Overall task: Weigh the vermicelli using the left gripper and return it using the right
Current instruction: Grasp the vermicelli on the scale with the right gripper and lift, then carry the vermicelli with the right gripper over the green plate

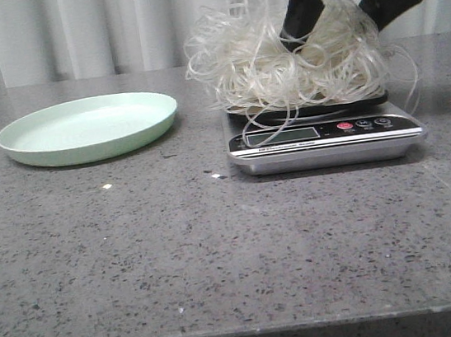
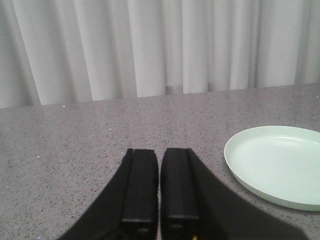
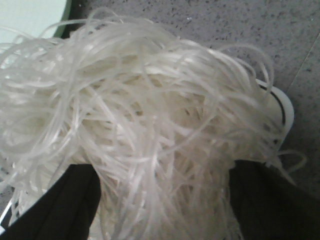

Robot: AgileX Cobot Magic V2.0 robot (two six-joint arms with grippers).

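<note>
I count one heap of vermicelli (image 1: pixel 294 60), one scale (image 1: pixel 325 134), one green plate (image 1: pixel 87 128) and two black grippers.

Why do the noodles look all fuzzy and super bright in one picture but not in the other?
In the right wrist view the vermicelli sits very near the camera, so its strands blur and wash out white. In the front view it is farther off on the scale, so single loops show clearly, with soft shadows under the scale and the plate. The left wrist view is evenly lit.
</note>
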